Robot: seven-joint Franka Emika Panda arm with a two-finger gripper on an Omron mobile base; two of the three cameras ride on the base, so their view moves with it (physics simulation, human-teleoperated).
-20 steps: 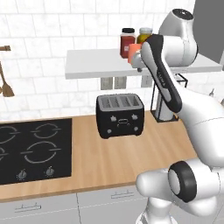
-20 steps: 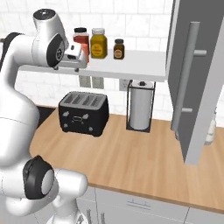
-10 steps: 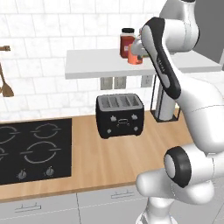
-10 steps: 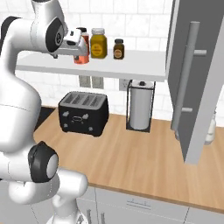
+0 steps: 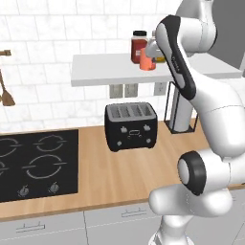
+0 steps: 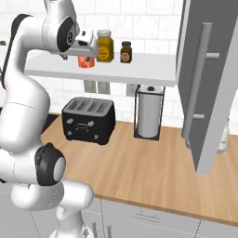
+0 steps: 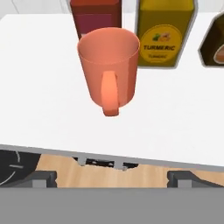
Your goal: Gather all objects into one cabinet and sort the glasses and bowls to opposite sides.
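An orange mug (image 7: 109,65) stands upright on the white shelf (image 7: 39,87) of the wall cabinet, its handle turned toward my hand. The same mug (image 5: 146,61) (image 6: 86,61) sits in front of a red lidded jar (image 5: 139,45). My gripper (image 7: 113,177) (image 5: 149,51) (image 6: 83,49) hovers just above and in front of the mug, jaws open wide, touching nothing. The cabinet's grey door (image 6: 204,93) with its long bar handle stands open at the right.
A yellow turmeric jar (image 7: 165,33) and a small brown jar (image 6: 125,52) stand close beside the mug. Below the shelf are a black toaster (image 5: 131,125), a paper towel holder (image 6: 149,111) and a cooktop (image 5: 33,162). A white bottle (image 6: 224,137) stands behind the door.
The arm has risen and swung its elbow up, bringing the hand closer over the mug. The jaws have stayed open and the mug has not moved.
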